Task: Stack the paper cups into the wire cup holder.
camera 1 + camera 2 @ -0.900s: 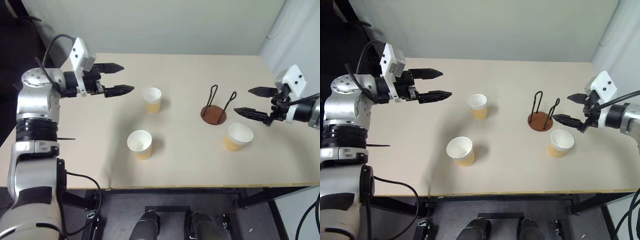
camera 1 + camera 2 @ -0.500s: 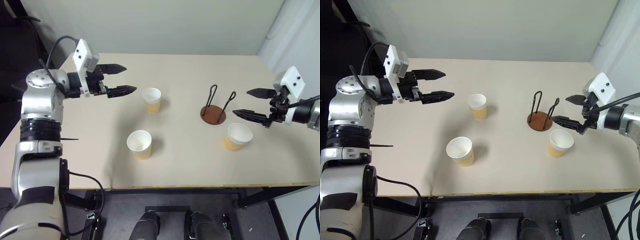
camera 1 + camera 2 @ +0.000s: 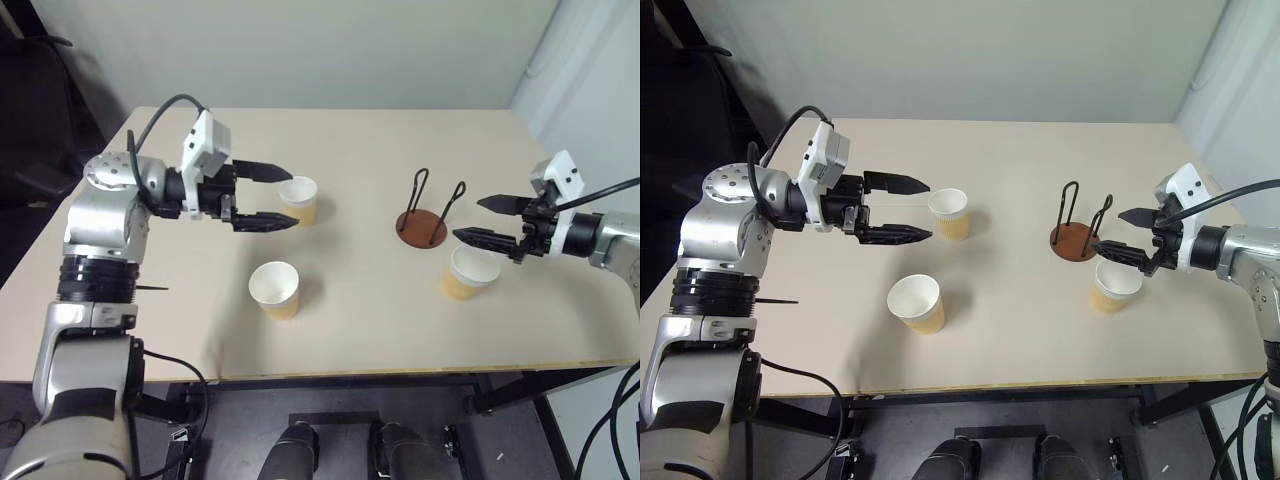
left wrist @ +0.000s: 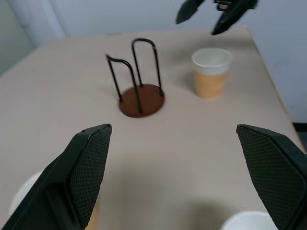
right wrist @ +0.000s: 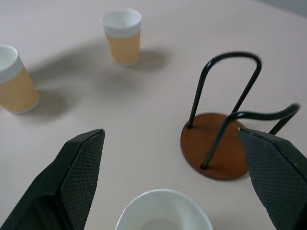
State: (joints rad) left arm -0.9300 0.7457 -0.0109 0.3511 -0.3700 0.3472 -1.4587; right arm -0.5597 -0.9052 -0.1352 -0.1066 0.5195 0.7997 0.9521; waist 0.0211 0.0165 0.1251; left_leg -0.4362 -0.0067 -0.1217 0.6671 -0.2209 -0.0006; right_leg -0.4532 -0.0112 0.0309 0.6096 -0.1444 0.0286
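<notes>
Three tan paper cups stand upright on the table: a back cup, a near cup and a right cup. The wire cup holder stands empty just left of and behind the right cup. My left gripper hovers open, pointing right, its tips at the back cup's left side, raised above the table. In the left wrist view the holder and right cup lie ahead. My right gripper is open above the right cup, beside the holder.
The beige table has its front edge close to me and a pale wall behind its far edge. A grey-white panel stands at the right. Bare tabletop lies between the cups and the holder.
My left gripper has swung right, up to the back cup. The right gripper has sunk slightly, over the right cup. Both stayed open; no cup moved.
</notes>
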